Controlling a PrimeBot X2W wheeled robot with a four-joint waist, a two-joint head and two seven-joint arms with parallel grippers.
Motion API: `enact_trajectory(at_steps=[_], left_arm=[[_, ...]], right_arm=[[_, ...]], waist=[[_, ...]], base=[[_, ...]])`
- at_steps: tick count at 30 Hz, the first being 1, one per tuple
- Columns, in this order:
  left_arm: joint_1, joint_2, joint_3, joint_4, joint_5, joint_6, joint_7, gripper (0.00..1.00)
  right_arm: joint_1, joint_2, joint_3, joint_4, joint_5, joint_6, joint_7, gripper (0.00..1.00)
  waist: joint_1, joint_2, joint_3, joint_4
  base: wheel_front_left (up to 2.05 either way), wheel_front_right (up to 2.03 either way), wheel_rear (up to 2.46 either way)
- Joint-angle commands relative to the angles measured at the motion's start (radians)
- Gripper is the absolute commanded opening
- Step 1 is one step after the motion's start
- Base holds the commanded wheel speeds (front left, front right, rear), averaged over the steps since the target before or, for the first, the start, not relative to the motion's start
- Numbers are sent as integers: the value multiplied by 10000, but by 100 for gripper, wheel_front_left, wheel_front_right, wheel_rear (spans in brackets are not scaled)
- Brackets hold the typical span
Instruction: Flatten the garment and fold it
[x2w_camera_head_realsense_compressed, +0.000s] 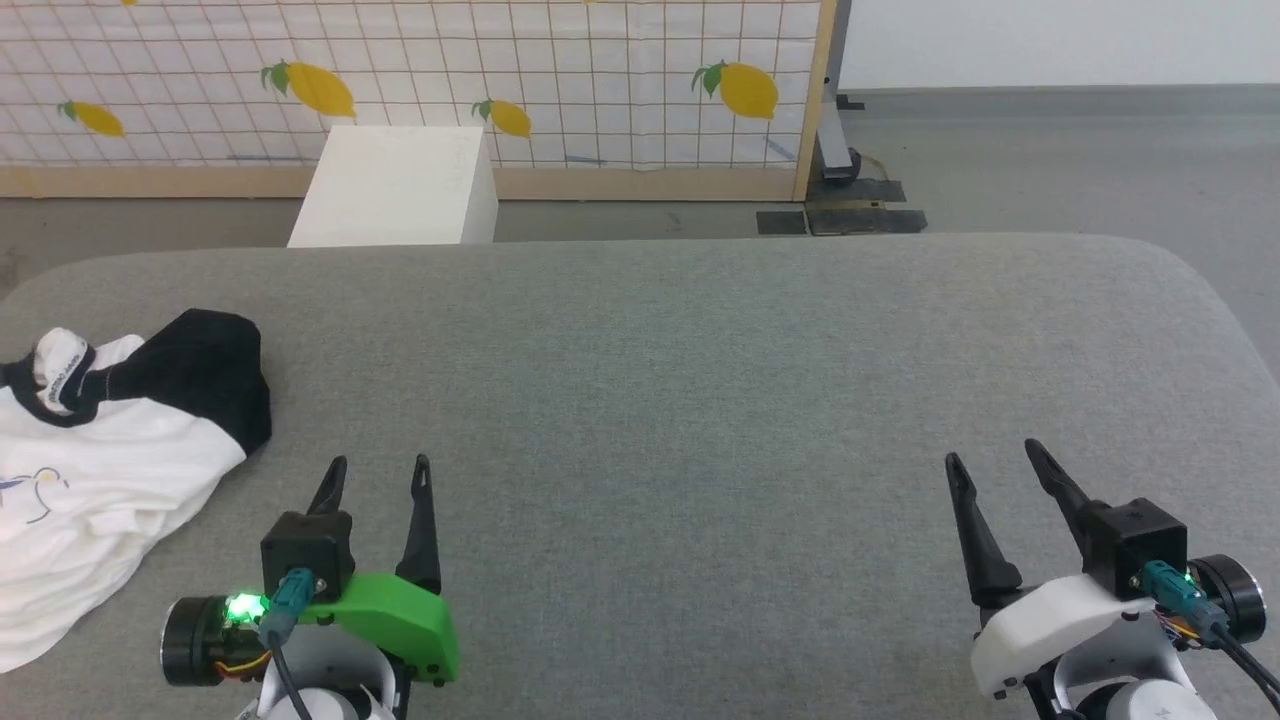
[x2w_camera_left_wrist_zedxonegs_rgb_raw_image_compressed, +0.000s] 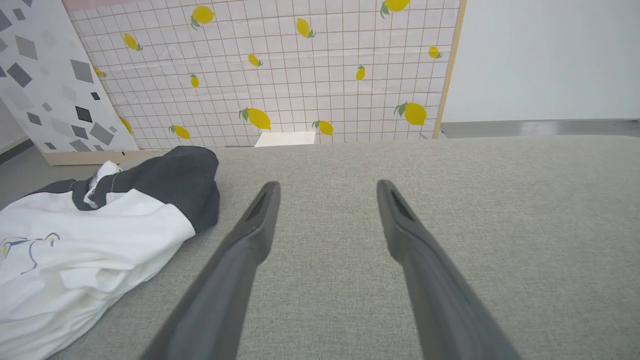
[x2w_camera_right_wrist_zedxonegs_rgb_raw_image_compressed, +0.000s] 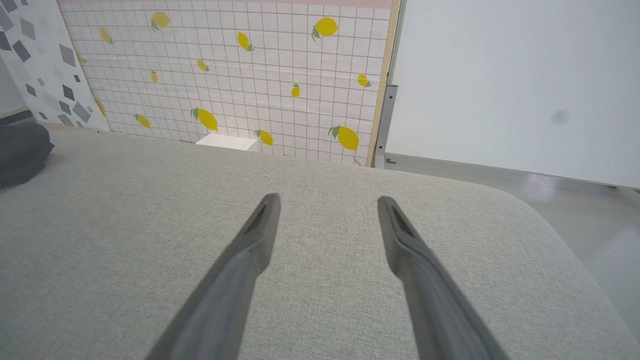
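The garment, a white shirt with black sleeves and a black neckband, lies crumpled at the left edge of the grey padded table. A black sleeve is bunched at its far right side, and a small print shows on the white part. In the left wrist view the garment lies to the left of the fingers. My left gripper hovers open just right of the garment, holding nothing. Far off at the lower right, my right gripper is open and empty too. In the right wrist view a dark bit of the garment shows at the left edge.
A white box stands on the floor behind the table's far edge. Behind it is a lemon-patterned panel with a wooden frame. Grey floor lies beyond the table's rounded right corner.
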Motion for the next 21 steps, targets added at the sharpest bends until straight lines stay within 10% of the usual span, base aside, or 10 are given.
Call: enact_trajectory(at_steps=[1,21], left_arm=[[-92,18,-40,51,-70,81,-101,100],[93,247,-69,152,-390,540,-519,100]], right_arm=[[-3,3,-14,39,52,-2,-132,100],[-45,5,152,179,138,-5,-463,100]], waist=[[0,13,-12,84],[0,32,-118,1646]], base=[[0,0,0],[0,0,0]])
